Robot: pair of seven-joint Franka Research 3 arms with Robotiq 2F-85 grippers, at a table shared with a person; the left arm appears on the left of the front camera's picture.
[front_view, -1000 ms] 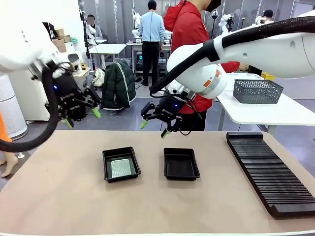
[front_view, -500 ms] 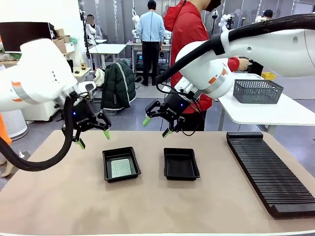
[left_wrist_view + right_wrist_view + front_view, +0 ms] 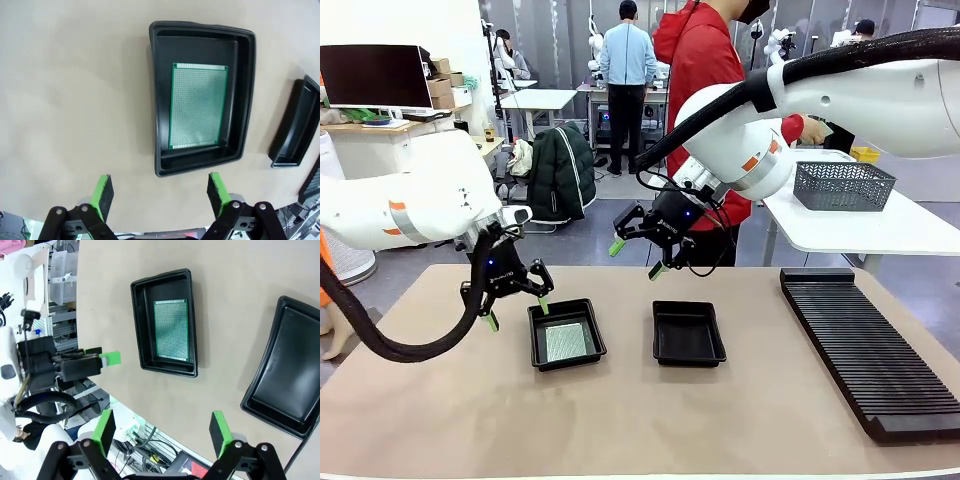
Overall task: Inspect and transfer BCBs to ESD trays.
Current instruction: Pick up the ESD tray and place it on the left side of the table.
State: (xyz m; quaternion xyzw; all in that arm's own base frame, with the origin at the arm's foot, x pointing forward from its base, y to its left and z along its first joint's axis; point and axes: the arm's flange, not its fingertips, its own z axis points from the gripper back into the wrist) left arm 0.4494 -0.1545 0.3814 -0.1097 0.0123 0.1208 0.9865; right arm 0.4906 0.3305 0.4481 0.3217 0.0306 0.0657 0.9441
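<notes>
BCB point(image 3: 568, 341): thin, stiff, light, probably brittle at corners. Lies flat on floor of left ESD tray point(image 3: 534, 335), mid-desk point(image 3: 440, 400), toward left edge. Best hold likely across opposite edges, not on face; tray walls leave little room. Left jaws wide, empty, above desk just beside tray's far-left corner, apart from board. Right jaws wide, empty, high near far edge, beyond empty right ESD tray point(image 3: 688, 340).

bare table point(image 3: 630, 345) between trays point(image 3: 689, 358), rack point(image 3: 865, 345) seemingly apart
</notes>
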